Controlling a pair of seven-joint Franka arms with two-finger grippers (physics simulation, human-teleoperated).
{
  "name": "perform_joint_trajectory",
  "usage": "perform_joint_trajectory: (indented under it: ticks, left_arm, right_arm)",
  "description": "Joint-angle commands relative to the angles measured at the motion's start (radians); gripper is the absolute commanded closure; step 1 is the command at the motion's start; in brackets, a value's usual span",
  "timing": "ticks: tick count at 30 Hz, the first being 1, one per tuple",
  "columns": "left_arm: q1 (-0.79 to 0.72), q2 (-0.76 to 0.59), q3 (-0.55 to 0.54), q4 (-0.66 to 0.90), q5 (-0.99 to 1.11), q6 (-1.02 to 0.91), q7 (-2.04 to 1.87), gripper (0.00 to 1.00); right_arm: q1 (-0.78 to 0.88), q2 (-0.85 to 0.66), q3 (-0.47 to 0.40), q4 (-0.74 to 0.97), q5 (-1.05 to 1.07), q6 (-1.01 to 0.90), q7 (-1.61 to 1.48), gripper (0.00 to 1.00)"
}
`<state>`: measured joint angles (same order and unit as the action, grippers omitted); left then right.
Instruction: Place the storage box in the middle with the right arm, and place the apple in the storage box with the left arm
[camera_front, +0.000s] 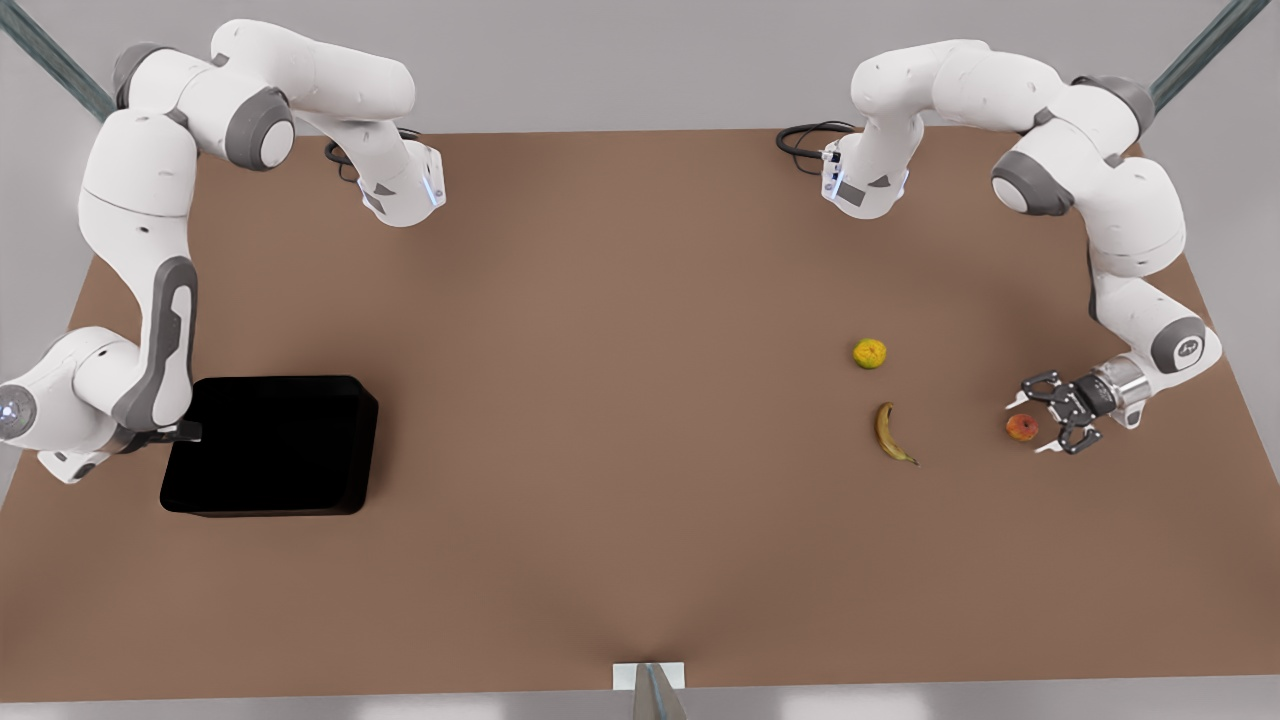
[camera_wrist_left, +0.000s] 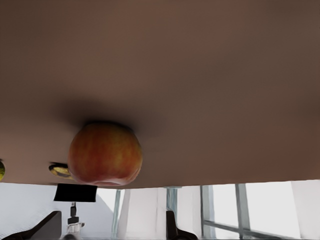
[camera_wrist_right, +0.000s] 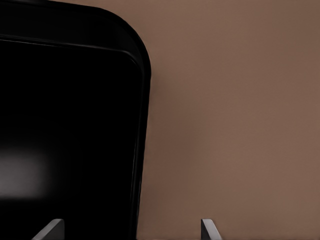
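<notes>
- Looking at your left gripper (camera_front: 1030, 425), you see its fingers spread apart around the apple (camera_front: 1021, 428), near the table's (camera_front: 620, 320) edge.
- Your right gripper (camera_front: 190, 432) sits at the storage box (camera_front: 270, 445) rim, fingers parted, near the opposite edge.

No text, label, brand, number or sign can be read anywhere around my grippers: not on my arms, not on the storage box (camera_front: 270, 445), not on the fruit, not on the table (camera_front: 620, 400).
</notes>
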<state>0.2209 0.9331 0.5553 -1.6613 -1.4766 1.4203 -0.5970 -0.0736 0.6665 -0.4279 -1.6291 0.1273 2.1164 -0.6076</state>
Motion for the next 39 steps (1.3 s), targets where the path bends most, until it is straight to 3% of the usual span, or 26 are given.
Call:
perform_joint_trajectory:
  ticks: [1,5,6,7,8,15,19,24,25,28,30,35,37,39]
  left_arm:
    - [0.000,0.007,-0.002,0.000,-0.048,0.000,0.000,0.00]
    - [0.012,0.036,-0.006,0.009,-0.068,0.000,0.003,0.00]
    - [0.012,0.039,-0.011,0.009,-0.068,0.003,0.006,0.00]
    - [0.012,0.044,-0.017,0.011,-0.080,0.009,0.014,0.00]
    - [0.012,0.046,-0.025,0.018,-0.080,0.014,0.014,0.00]
    - [0.018,0.066,-0.058,0.026,-0.096,0.078,0.002,0.02]
    - [0.018,0.067,-0.057,0.026,-0.093,0.078,0.013,0.06]
    - [0.018,0.079,-0.057,0.026,-0.083,0.098,0.025,0.06]
    - [0.018,0.079,-0.057,0.026,-0.083,0.098,0.023,0.10]
    - [0.020,0.078,-0.057,0.026,-0.083,0.095,0.020,0.41]
    - [0.020,0.078,-0.057,0.026,-0.083,0.097,0.022,0.52]
    - [0.026,0.078,-0.057,0.028,-0.083,0.097,0.006,0.63]
    - [0.026,0.073,-0.048,0.038,-0.082,0.080,-0.009,0.75]
    - [0.026,0.047,-0.029,0.066,-0.050,0.051,-0.035,0.79]
  right_arm:
    - [0.000,0.007,0.000,0.000,0.002,0.000,0.000,0.00]
    - [0.000,0.048,0.005,-0.005,0.000,-0.003,0.008,0.03]
    - [0.000,0.051,0.005,-0.003,0.000,-0.006,-0.001,0.18]
    - [0.000,0.051,0.005,-0.003,-0.003,-0.015,-0.008,0.38]
    - [0.000,0.051,0.005,-0.003,-0.003,-0.015,-0.055,0.50]
    - [0.000,0.054,0.006,-0.005,-0.005,-0.013,-0.057,0.64]
    - [0.000,0.070,0.009,-0.003,-0.008,-0.007,-0.054,0.66]
    - [0.000,0.068,0.009,0.000,-0.011,-0.016,-0.063,0.76]
    - [0.000,0.068,0.011,0.002,-0.011,-0.018,-0.063,0.76]
    - [0.002,0.065,0.021,0.006,-0.011,-0.018,-0.064,0.79]
    - [0.003,0.065,0.038,0.015,-0.011,-0.018,-0.064,0.79]
    - [0.044,0.051,0.092,0.097,-0.009,-0.116,-0.063,0.79]
    - [0.104,0.018,0.094,0.133,-0.005,-0.176,-0.063,0.79]
    - [0.201,0.012,0.100,0.189,0.000,-0.225,-0.049,0.79]
